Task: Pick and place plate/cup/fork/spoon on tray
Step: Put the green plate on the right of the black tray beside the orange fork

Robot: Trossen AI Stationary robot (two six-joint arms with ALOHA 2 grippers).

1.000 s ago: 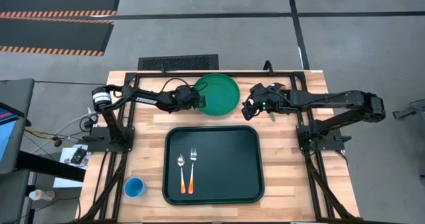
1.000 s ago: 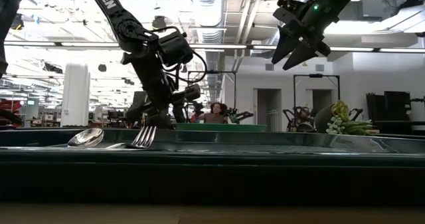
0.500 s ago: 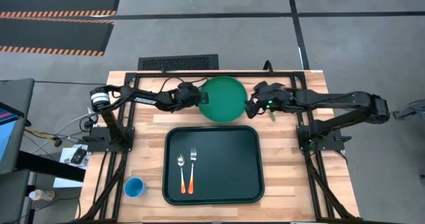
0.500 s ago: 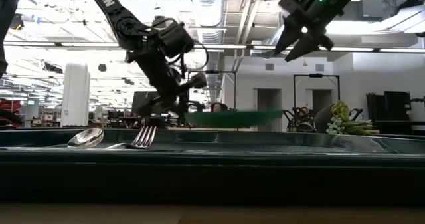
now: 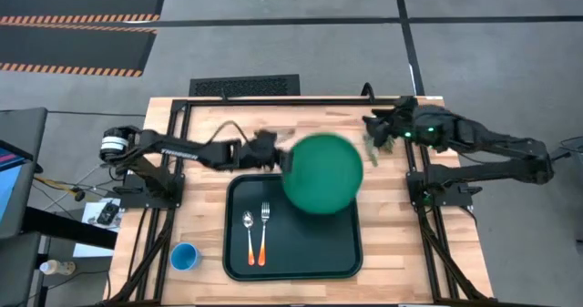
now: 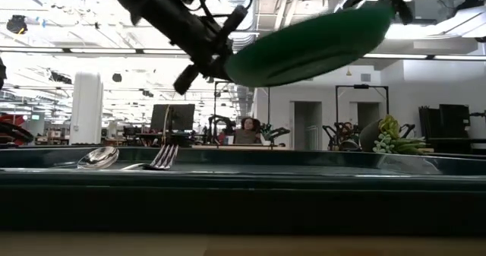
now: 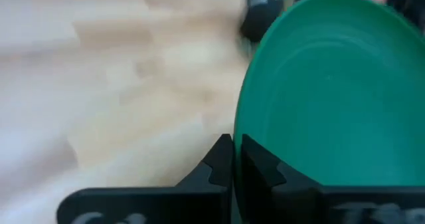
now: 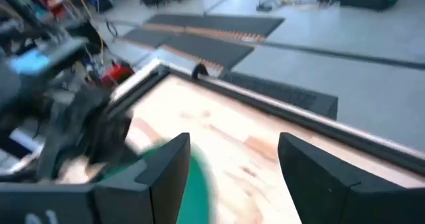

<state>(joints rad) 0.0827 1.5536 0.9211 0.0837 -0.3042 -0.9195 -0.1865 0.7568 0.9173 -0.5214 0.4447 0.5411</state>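
The left gripper [image 5: 273, 154] pinches the rim of the large round flat green plate [image 5: 322, 172], holding it tilted in the air above the far part of the dark rectangular tray [image 5: 342, 252]. On the tray lie the orange-handled spoon [image 5: 249, 236] and fork [image 5: 264, 231], side by side. The right gripper [image 5: 375, 129], fingers spread, hovers over the far right of the wooden surface [image 5: 392, 230]. The small blue cup [image 5: 185, 256] stands left of the tray

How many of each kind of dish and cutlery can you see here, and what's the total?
Plates: 1, the green plate, held in the air by the left gripper above the tray.
Cups: 1, the blue cup, on the table beside the tray.
Forks: 1, the fork, on the tray.
Spoons: 1, the spoon, on the tray.
Trays: 1.
Total: 5.
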